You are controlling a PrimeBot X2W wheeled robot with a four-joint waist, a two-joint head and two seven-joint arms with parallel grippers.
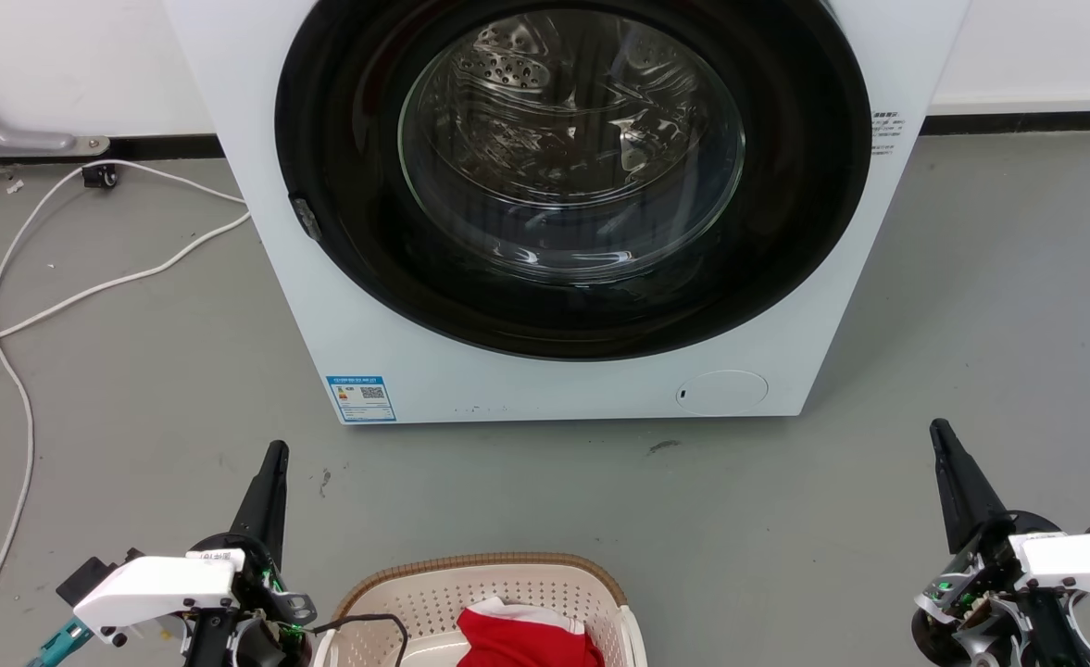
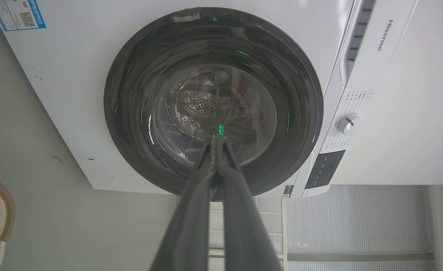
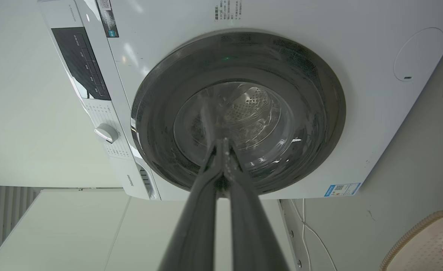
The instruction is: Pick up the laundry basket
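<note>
The grey floor (image 1: 970,306) is carrying a white washing machine (image 1: 341,278), which is standing square on it against the back wall. Well apart from the machine's front, the laundry basket (image 1: 489,562) is sitting upright on the floor at the near edge. A white cable (image 1: 137,275) is trailing in loose curves across the floor left of the machine. A small dark smudge (image 1: 663,446) is lying just before the machine's base.

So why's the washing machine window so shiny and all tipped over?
Head view: light bounces off the door glass as white streaks. Left wrist view: the washing machine looks tipped because that camera turns with its arm; green glints dot the glass. Right wrist view: the right gripper looks soft, so near the lens.
</note>
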